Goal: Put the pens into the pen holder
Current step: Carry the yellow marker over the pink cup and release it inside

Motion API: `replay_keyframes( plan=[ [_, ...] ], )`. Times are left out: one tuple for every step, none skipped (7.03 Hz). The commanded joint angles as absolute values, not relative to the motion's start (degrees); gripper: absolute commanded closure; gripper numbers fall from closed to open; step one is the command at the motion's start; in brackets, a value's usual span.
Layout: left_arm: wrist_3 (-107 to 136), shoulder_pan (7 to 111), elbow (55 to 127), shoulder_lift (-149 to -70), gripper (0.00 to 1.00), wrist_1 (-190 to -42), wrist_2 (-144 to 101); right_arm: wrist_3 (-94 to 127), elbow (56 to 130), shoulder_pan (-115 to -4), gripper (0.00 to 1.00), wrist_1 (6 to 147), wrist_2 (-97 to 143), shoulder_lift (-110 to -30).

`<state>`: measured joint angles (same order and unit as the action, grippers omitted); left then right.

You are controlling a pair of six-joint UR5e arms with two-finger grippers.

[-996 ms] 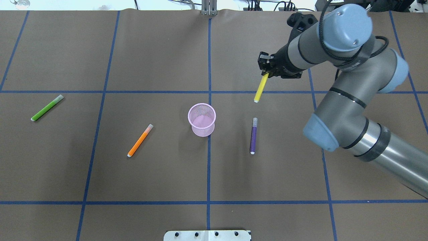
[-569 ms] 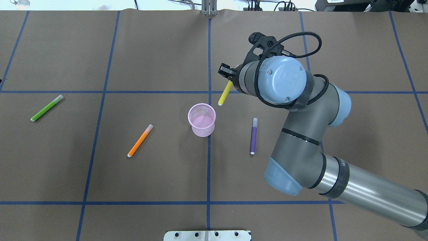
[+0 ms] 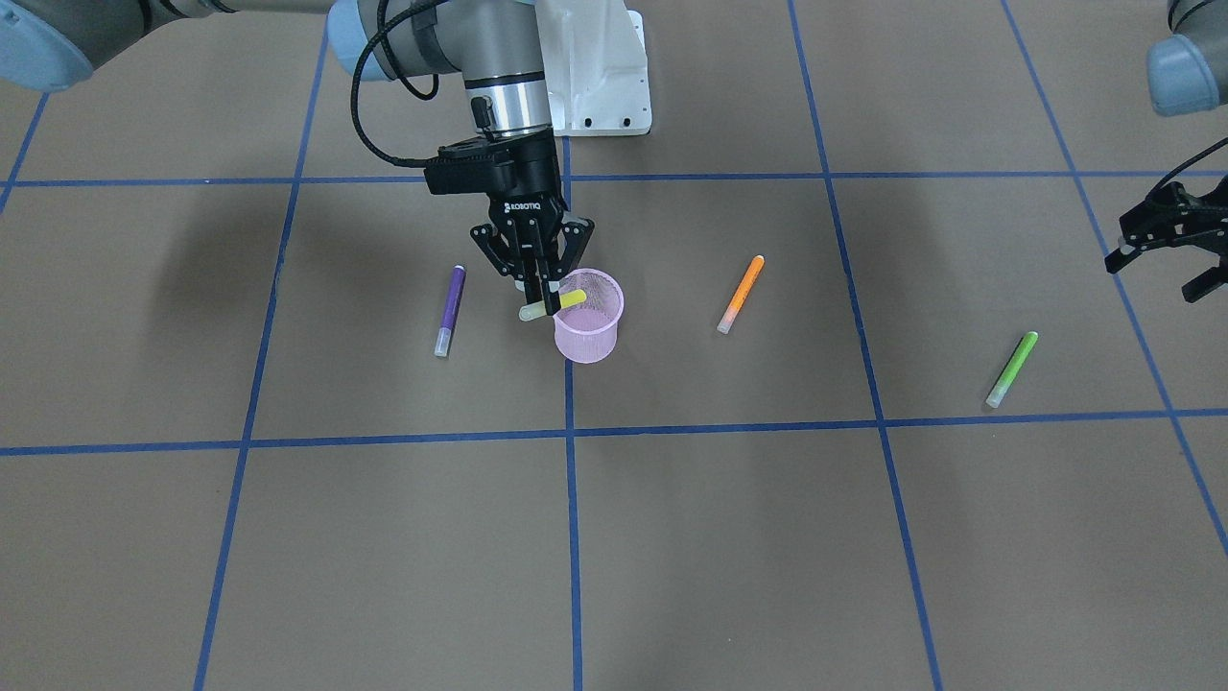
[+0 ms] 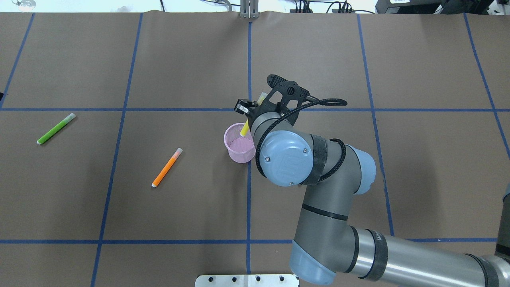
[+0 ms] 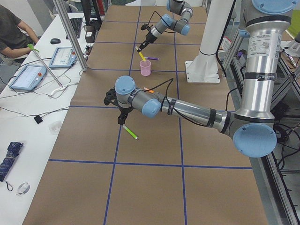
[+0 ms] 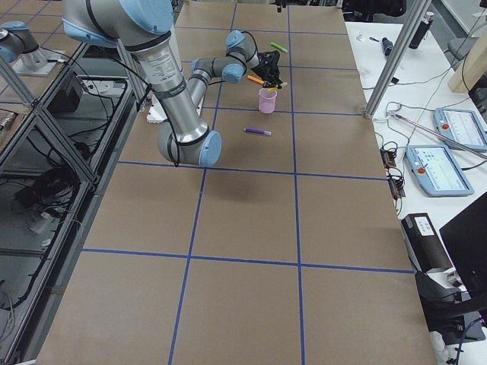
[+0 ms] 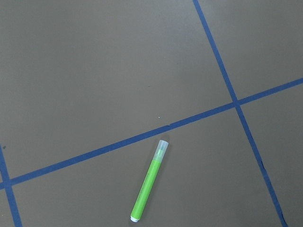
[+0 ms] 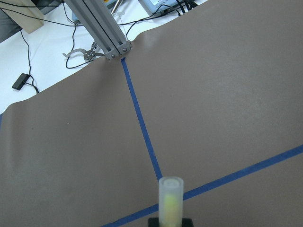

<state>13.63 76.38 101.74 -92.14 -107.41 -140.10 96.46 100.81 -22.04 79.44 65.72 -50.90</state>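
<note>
My right gripper (image 3: 544, 305) is shut on the yellow pen (image 3: 568, 300) near its cap. The pen is tilted, with its yellow end over the rim of the pink mesh pen holder (image 3: 587, 336). In the overhead view the yellow pen (image 4: 244, 129) points into the holder (image 4: 235, 150). Its cap shows in the right wrist view (image 8: 170, 196). The purple pen (image 3: 449, 309), orange pen (image 3: 741, 293) and green pen (image 3: 1012, 369) lie on the table. My left gripper (image 3: 1158, 272) is open and empty above the green pen (image 7: 149, 182).
Blue tape lines (image 4: 249, 199) split the brown table cover into squares. The robot's white base plate (image 3: 600, 96) stands behind the holder. My right arm (image 4: 318, 191) hides the purple pen in the overhead view. An operator's desk with tablets (image 5: 28, 75) runs along the far side.
My right gripper has carried the yellow pen left, from the right half of the table to over the pen holder. The arm now covers the purple pen in the overhead view.
</note>
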Motion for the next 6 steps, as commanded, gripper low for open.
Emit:
replay_keyframes(
  plan=[
    [16.69,74.81,101.34,-93.42,0.00,-107.23,-139.84,96.77,99.76,-21.80,0.02,79.80,65.21,-50.71],
    [16.70,71.40,101.25,-93.51,0.01,-107.31,-133.13,96.59,100.37,-21.80,0.00,79.46,65.82,-50.71],
    [16.44,66.76,101.08,-94.56,0.02,-107.05,-127.67,96.59,102.98,-21.88,0.00,79.80,68.09,-51.32],
    [16.35,64.62,100.38,-94.83,0.06,-106.70,-126.57,96.59,106.84,-22.67,0.00,79.89,72.12,-52.98],
    [16.17,63.64,99.41,-95.36,0.06,-106.70,-126.56,96.50,110.36,-24.68,0.00,79.89,76.07,-55.43],
    [16.08,60.50,97.32,-97.62,0.09,-106.18,-126.56,96.16,112.57,-30.00,0.00,79.98,85.42,-57.72]
  ],
)
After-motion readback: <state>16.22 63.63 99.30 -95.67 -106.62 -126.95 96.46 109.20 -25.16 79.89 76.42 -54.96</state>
